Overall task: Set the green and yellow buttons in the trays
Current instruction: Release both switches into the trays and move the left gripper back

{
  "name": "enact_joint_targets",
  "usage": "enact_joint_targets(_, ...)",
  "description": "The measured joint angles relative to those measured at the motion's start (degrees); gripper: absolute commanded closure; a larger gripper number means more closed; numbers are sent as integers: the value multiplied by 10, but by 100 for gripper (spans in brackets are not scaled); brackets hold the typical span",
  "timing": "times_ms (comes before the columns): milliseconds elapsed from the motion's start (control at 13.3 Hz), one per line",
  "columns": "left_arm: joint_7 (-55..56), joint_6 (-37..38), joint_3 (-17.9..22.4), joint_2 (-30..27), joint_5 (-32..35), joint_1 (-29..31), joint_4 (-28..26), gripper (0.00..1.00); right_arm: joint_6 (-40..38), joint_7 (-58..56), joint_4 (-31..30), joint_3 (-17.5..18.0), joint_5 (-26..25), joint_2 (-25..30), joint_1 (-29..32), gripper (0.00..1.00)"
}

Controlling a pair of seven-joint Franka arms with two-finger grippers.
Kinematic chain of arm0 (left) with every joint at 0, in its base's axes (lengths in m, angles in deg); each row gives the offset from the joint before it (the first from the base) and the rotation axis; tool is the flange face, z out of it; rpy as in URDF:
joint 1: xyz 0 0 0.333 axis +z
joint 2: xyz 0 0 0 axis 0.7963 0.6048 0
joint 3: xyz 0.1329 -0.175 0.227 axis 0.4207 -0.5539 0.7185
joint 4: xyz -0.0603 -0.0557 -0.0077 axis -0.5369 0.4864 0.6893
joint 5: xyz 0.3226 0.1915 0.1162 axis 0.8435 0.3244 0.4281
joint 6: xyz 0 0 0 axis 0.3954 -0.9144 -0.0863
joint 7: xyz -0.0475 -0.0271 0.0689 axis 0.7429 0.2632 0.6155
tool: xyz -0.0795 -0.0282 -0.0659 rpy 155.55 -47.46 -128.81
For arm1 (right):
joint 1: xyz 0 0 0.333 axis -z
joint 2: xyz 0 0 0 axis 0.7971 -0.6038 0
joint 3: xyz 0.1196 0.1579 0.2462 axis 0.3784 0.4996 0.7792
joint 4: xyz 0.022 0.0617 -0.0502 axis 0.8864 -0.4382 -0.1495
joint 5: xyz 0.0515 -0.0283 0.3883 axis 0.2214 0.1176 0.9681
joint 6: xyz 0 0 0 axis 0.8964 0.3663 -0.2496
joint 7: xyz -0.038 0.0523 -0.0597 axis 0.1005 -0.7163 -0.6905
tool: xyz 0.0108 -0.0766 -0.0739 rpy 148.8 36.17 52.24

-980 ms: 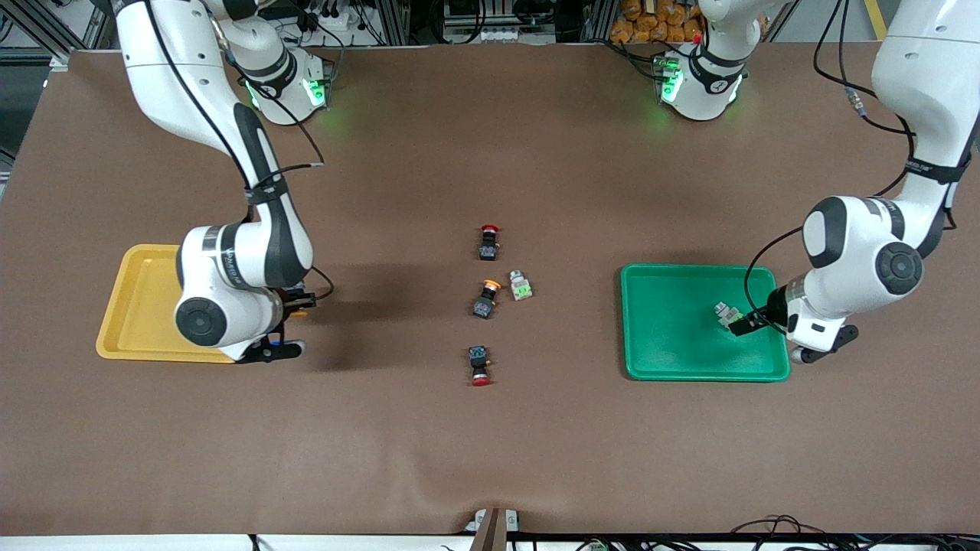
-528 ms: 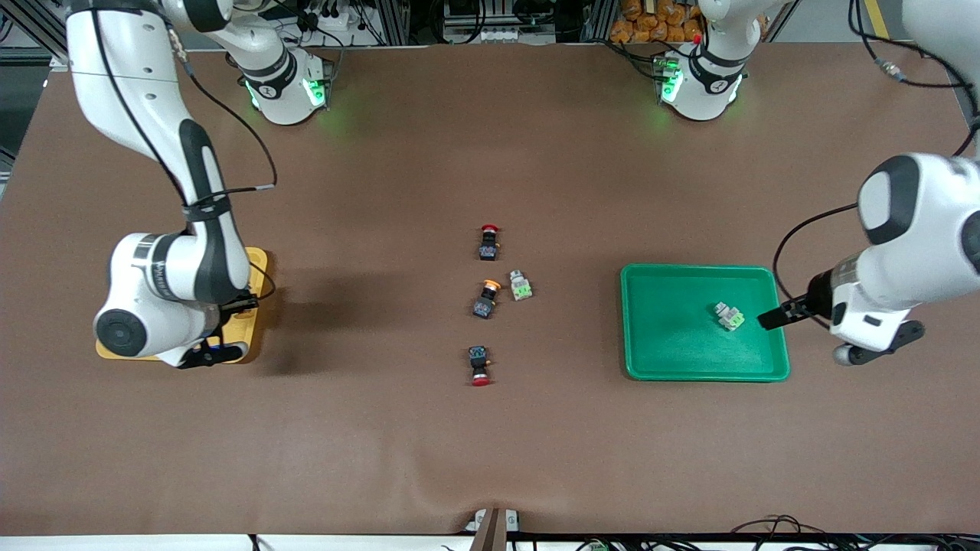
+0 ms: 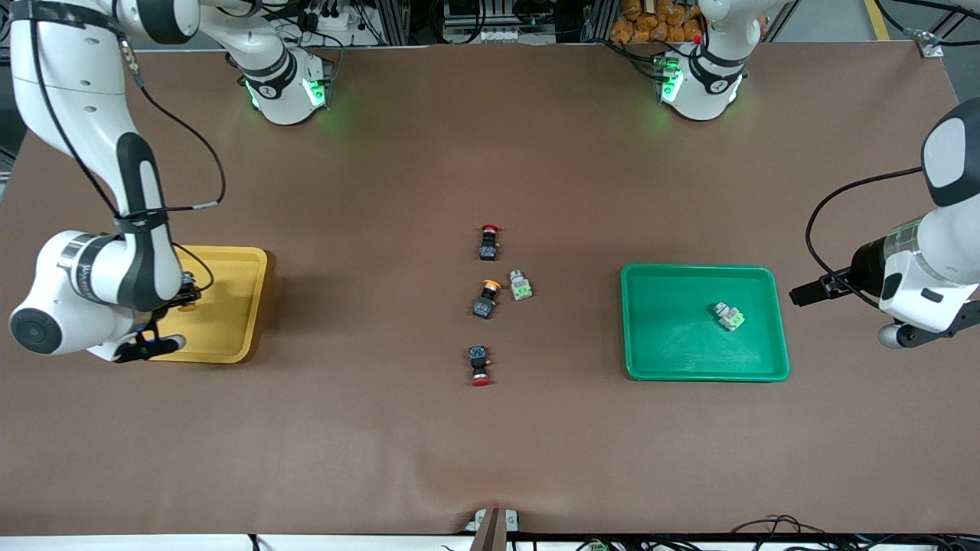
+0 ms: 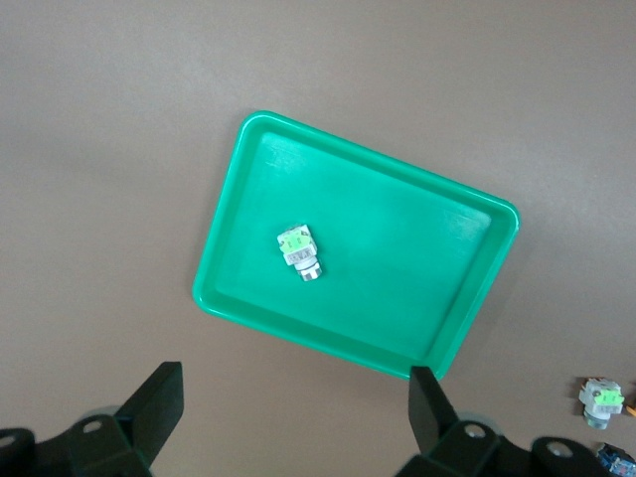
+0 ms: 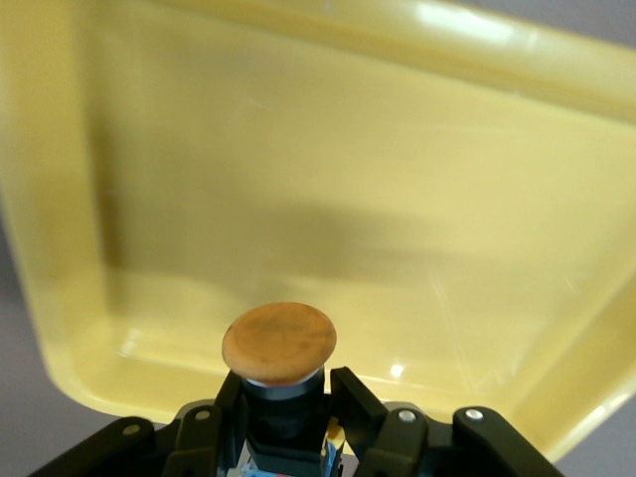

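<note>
Right jaws (image 5: 286, 397): closed tight on a yellow button (image 5: 279, 343), its round cap pointing out past the tips. They hang over the yellow tray (image 3: 230, 306).
Yellow tray: right under these jaws, with nothing seen lying in it.
How to do it well: I think the step is putting this button down. Go low over the tray floor, away from the rim, then open slowly so the button does not roll or bounce out.
Middle of the tabletop: one more yellow button (image 3: 485, 298) and one green button (image 3: 521, 285) lie side by side, well apart from both jaws. Two red buttons (image 3: 488, 241) lie near them; leave those alone.
Green tray (image 3: 674, 367): one green button (image 3: 729, 315) already lies inside, below and ahead of the left jaws.
Left jaws (image 4: 296, 402): wide open and holding nothing, up off the tray's edge at the left arm's end of the tabletop.
</note>
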Motion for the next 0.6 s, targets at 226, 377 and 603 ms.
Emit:
enact_joint_targets(226,3,-1,-9,10,0,-40,-5,0,20,-16,-4,8,-6,-14,31,100)
enact_joint_targets(377,40,-30,-9,37,0,-88,-5,0,49,-22,-6,38,-15,-30,73,100)
enact_joint_targets(603,152,-91,-10,85,0,-164,-5,0,66,-29,-6,90,-34,-46,138,77)
